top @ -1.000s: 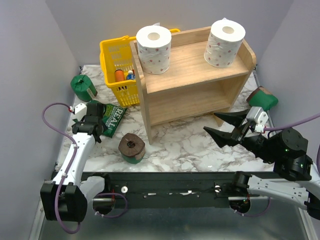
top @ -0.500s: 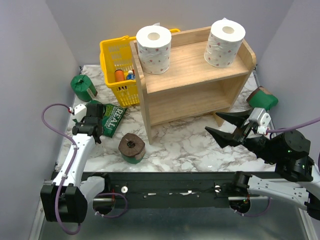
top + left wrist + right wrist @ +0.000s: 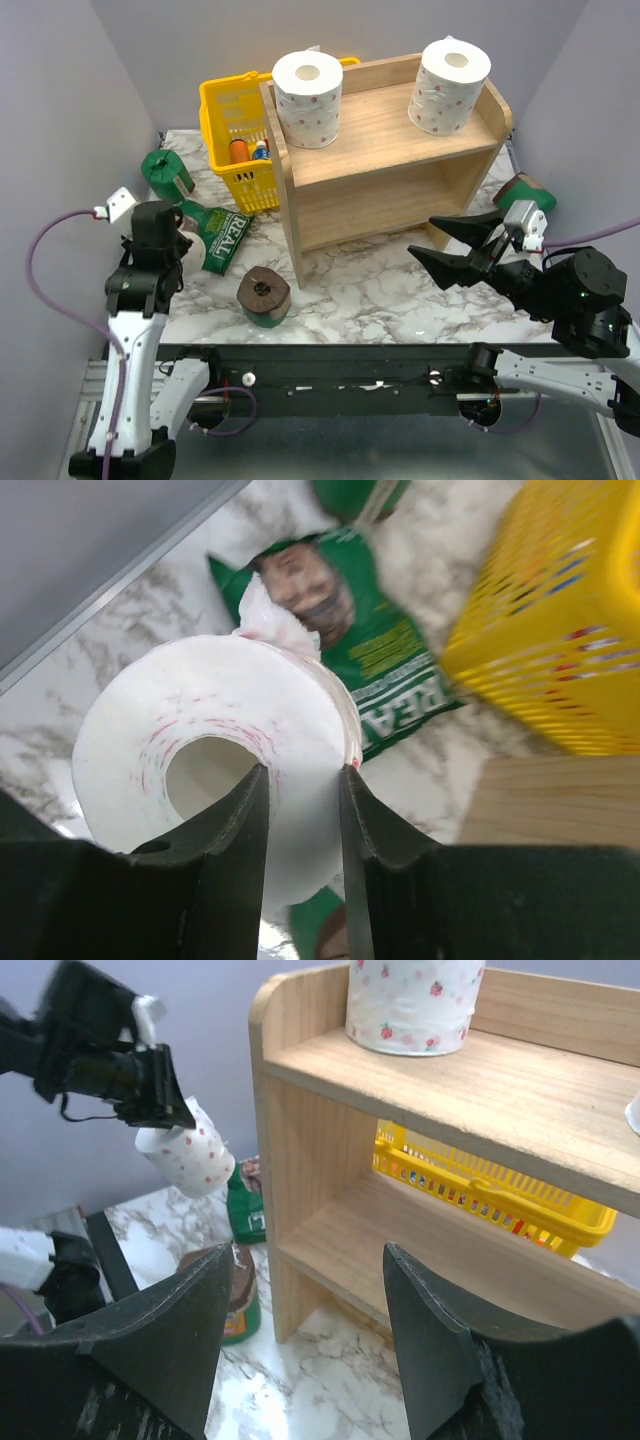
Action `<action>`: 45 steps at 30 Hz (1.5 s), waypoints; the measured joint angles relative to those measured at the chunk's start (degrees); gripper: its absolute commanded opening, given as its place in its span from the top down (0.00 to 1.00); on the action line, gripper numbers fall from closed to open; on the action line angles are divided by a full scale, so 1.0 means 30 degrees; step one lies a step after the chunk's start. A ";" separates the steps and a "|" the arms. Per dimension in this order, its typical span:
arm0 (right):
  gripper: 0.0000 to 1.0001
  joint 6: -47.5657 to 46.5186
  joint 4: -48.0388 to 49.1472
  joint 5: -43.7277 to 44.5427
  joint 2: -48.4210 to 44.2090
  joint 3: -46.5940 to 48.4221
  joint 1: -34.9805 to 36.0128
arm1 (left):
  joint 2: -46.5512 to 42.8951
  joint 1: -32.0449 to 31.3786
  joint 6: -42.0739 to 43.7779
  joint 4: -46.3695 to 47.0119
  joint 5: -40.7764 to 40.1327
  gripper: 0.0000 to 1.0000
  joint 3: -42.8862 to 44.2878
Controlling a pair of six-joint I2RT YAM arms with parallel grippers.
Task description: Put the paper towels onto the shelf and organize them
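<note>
One dotted white paper towel roll (image 3: 200, 740) hangs in the air over the left side of the marble counter (image 3: 380, 290), grasped by the left pincer (image 3: 303, 772). One finger (image 3: 235, 830) is inside the hollow core and the other is outside, so the roll's wall is clamped between them. In the right wrist view this roll tilts below the pincer, to the left of the shelf (image 3: 380, 135).

Two more dotted white rolls (image 3: 308, 98) (image 3: 449, 85) stand upright on the shelf's top tier, one at the left end and one at the right. The lower tier looks bare.

Three green-wrapped rolls lie off the shelf. One (image 3: 264, 295) stands brown end up on the counter near the shelf's front left corner. One (image 3: 166, 172) is by the far left wall. One (image 3: 525, 195) is right of the shelf.

A flat green bag marked "REAL" (image 3: 225, 238) lies below the held roll. A yellow basket (image 3: 235, 130) with small bottles in it sits just beside the shelf's left side.

The right pincer (image 3: 425, 240) is spread wide and empty, above the counter in front of the shelf's right half.
</note>
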 measured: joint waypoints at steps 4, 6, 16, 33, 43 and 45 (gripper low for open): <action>0.30 0.1231 0.0168 0.0444 0.0554 0.0933 0.0000 | -0.1938 0.0007 -0.0095 0.0284 0.1406 0.85 0.3045; 0.30 0.1719 0.0364 0.0321 0.0852 0.1377 0.0000 | -0.2820 0.0007 -0.0233 0.0911 0.2463 0.85 0.4007; 0.21 0.1989 0.1333 -0.3453 0.4131 0.5581 0.0000 | -0.4401 0.0007 -0.0554 0.5297 1.0768 0.85 0.7614; 0.14 0.2565 0.6856 -1.0608 1.0331 0.8961 0.0029 | -0.5020 0.0007 -0.1421 1.1431 1.9861 0.84 0.8131; 0.18 0.4743 0.9500 -1.1803 1.1285 0.8262 0.0029 | -0.5428 0.0007 -0.3075 1.5365 2.2535 0.83 0.6863; 0.18 0.5034 0.9828 -1.1810 1.1285 0.8182 0.0029 | -0.5435 0.0007 -0.3504 1.6342 2.2877 0.82 0.6696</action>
